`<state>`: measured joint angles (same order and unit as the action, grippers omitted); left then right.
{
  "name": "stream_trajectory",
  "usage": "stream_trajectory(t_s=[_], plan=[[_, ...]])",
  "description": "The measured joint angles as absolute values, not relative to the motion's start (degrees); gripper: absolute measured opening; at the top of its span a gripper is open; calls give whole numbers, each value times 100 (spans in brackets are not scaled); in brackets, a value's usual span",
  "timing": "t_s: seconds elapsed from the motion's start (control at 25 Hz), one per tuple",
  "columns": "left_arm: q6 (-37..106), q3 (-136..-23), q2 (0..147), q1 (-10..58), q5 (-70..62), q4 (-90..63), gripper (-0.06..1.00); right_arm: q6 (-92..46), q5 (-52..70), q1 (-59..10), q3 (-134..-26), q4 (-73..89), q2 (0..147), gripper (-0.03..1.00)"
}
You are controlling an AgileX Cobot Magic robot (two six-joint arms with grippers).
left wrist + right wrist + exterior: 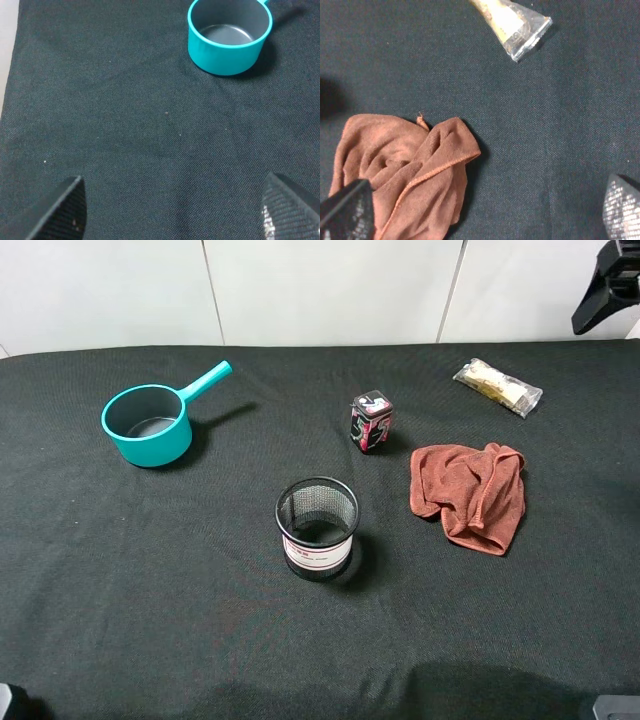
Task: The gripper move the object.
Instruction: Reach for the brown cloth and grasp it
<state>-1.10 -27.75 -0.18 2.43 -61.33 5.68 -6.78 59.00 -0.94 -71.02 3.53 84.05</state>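
Target not named by task; likely cloth below right gripper or teal pot ahead of left gripper; both lay free on bench. Both jaws stood wide apart, empty. Step: approach not yet begun. Next move called for: choose, descend, close.

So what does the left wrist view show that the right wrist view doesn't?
Only the left wrist view: the teal saucepan, upright and empty, and the left hand, open. Only the right wrist view: the crumpled rust-brown cloth, the clear snack packet lying apart from it, and the right hand, open. Both: the black table cover.
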Motion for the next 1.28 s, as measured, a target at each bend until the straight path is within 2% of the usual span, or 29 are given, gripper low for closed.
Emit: stream_trajectory(t_s=[1.0,1.28], plan=[[-110,-2775,-18,243,-6133,568,71,-402,5666,-1434,-7127,0,9358,69],[-110,-2775,-18,243,-6133,568,71,-547,5762,-1460,-7003,-54,9495,69]])
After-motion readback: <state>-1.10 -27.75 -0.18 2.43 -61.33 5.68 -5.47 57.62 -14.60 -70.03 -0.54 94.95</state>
